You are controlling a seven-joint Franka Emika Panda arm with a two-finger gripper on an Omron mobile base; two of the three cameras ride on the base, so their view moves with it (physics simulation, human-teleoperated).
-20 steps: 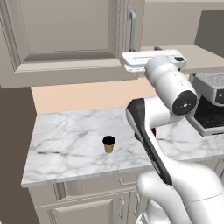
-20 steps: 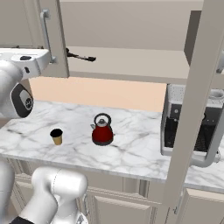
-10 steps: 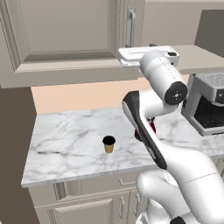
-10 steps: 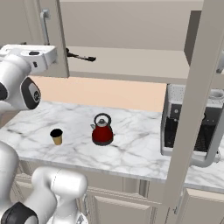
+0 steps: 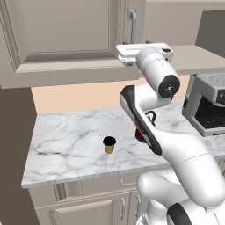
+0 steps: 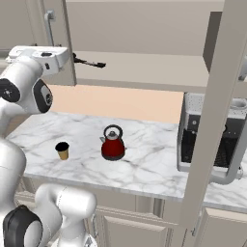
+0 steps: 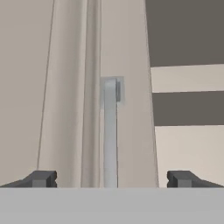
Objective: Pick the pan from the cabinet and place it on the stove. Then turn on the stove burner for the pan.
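The cabinet's door (image 5: 66,39) hangs swung out, and its long metal bar handle (image 7: 110,131) runs straight up between my fingertips in the hand view. My gripper (image 7: 111,179) is open, close to the door face, with nothing held. In the left base view the white hand (image 5: 145,50) is raised level with the door's lower edge, just under the handle (image 5: 132,19). The pan shows as a straight black handle (image 6: 89,62) sticking out on the cabinet shelf (image 6: 144,70); its round body is hidden behind the door. The stove is out of view.
A red kettle (image 6: 113,144) and a small paper cup (image 6: 62,150) stand on the marble counter (image 6: 144,164). A coffee machine (image 5: 211,105) sits at the counter's right end. A second open cabinet door (image 6: 212,120) hangs in the foreground of the right base view.
My hand has risen and shifted slightly towards the cabinet door and its bar handle. The jaws stayed wide open. Kettle, cup and pan have not moved.
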